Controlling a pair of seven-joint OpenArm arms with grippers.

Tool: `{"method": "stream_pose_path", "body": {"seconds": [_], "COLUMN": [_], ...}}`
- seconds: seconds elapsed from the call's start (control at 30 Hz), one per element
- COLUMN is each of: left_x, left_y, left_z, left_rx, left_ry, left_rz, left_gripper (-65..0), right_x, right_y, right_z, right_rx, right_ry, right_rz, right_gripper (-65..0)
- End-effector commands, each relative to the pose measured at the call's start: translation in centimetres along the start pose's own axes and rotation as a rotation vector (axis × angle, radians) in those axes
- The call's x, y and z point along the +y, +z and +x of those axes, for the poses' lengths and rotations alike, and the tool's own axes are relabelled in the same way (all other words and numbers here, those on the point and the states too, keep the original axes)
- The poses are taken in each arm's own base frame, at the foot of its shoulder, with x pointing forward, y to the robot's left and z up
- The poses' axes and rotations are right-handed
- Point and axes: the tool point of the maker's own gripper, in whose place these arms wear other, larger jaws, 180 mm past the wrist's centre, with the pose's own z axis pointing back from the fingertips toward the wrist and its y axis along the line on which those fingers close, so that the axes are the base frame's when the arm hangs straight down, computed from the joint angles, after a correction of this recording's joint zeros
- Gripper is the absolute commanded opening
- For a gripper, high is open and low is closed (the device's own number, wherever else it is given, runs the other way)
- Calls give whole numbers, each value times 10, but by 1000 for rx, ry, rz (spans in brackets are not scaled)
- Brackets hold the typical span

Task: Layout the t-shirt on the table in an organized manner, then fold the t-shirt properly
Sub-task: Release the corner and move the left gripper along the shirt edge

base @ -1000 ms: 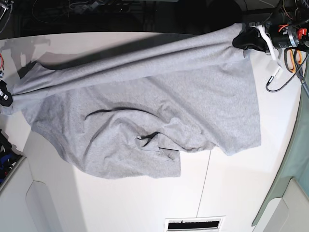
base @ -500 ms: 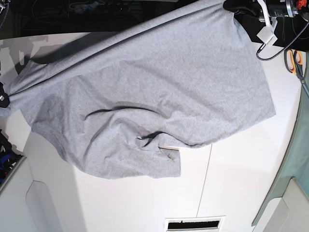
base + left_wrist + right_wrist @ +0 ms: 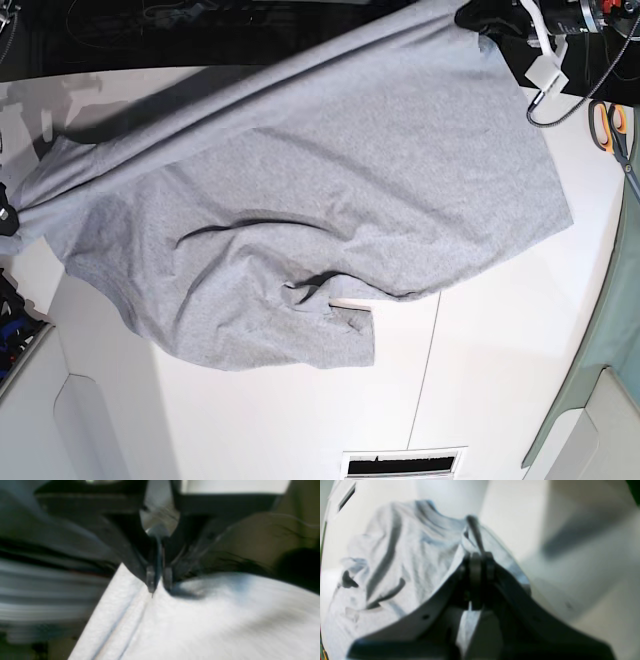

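Observation:
The heather-grey t-shirt is stretched across the white table, plain side showing, with a crumpled fold near its lower middle. At the top right, my left gripper is shut on the shirt's raised edge; the left wrist view shows its fingertips pinching the t-shirt beside a stitched hem. At the far left edge, my right gripper is shut on another corner. In the right wrist view its jaws clamp a fold of the t-shirt, which hangs down to the table.
Orange-handled scissors lie at the right edge of the table. A white connector on a black cable hangs beside the left arm. A dark slot sits at the front edge, and a thin seam crosses the tabletop.
My left gripper has lifted its edge up and back, and the bunched band of cloth has opened into a wide sheet. The right gripper has held its place.

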Motion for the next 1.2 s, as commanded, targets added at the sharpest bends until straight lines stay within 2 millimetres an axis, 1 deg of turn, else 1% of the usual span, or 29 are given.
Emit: {"method": "stream_pose_path", "body": {"seconds": [0.0, 0.13, 0.2, 0.33, 0.43, 0.57, 0.67, 0.77, 0.87, 0.93, 1.0, 1.03, 1.07, 1.1, 1.13, 1.17], "left_x": [6, 34, 49, 72, 81, 90, 90, 90, 89, 89, 89, 89, 89, 89, 89, 88], "left_y": [3, -3, -7, -13, -16, -16, -17, -16, -16, -16, -16, -16, -16, -16, -16, -16], "left_z": [2, -3, -1, 12, 24, 33, 31, 26, 23, 24, 24, 24, 24, 24, 24, 26], "left_rx": [9, 18, 10, -23, -46, -45, -41, -29, -24, -25, -25, -25, -26, -26, -28, -35], "left_ry": [-18, 46, 86, 130, 137, 110, 113, 115, 118, 118, 118, 118, 118, 118, 119, 122], "left_rz": [18, 54, 67, 86, 95, 123, 123, 128, 127, 127, 127, 127, 127, 127, 125, 119], "left_gripper": [-650, -650, -650, -650, -650, -650, -650, -650, -642, -567, -490, -458, -431, -410, -396, -389], "right_x": [8, 34, 47, 71, 79, 78, 72, 61, 45, 34, 28, 27, 26, 26, 25, 26], "right_y": [3, -19, -30, -51, -60, -66, -66, -64, -60, -57, -53, -52, -51, -51, -51, -51], "right_z": [36, 39, 39, 34, 23, 8, -2, -9, -18, -24, -26, -27, -27, -26, -25, -24], "right_rx": [-79, -45, -35, -6, 17, 46, 68, 80, 100, 106, 99, 92, 89, 87, 86, 84], "right_ry": [51, 159, 211, 296, 326, 319, 324, 306, 280, 254, 232, 221, 212, 211, 210, 211], "right_rz": [14, 35, 44, 57, 57, 29, 14, -26, -95, -130, -140, -137, -137, -138, -139, -138], "right_gripper": [-650, -650, -650, -650, -650, -650, -650, -650, -650, -650, -650, -620, -535, -433, -337, -258]}}
